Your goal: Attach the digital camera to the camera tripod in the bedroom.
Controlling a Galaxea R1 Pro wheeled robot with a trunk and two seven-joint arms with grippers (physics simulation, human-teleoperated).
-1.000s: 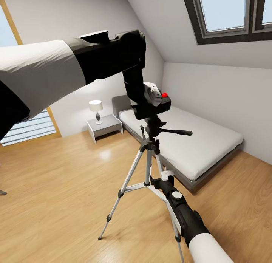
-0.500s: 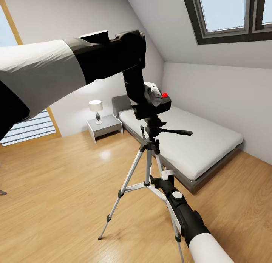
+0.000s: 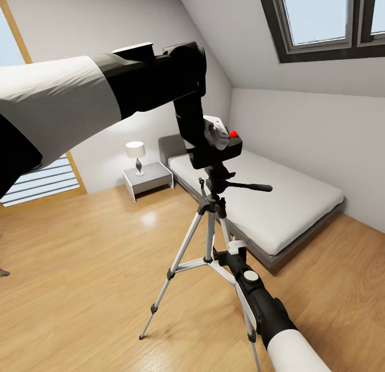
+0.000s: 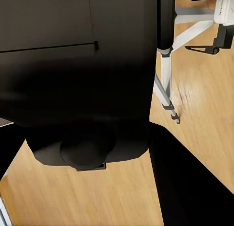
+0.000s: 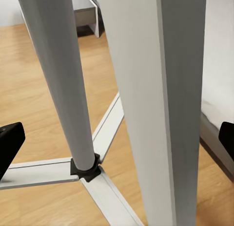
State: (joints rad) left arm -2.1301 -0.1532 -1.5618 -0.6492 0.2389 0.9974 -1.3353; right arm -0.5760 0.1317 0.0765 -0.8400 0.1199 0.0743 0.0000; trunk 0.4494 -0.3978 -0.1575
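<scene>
writing: you have none legible
left gripper (image 3: 216, 139): your raised arm clamps the small black boxy camera (image 3: 220, 149) on the silver-legged tripod (image 3: 209, 238)
right gripper (image 5: 117, 138): your low arm's fingers spread around a leg

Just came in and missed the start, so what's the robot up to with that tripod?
It is mounting the digital camera on the camera tripod in the bedroom. The left gripper holds the camera right on top of the tripod's black head, whether it is locked on cannot be told. The right gripper is down at the tripod's legs, its dark fingertips set wide on either side of the silver legs, open.
</scene>
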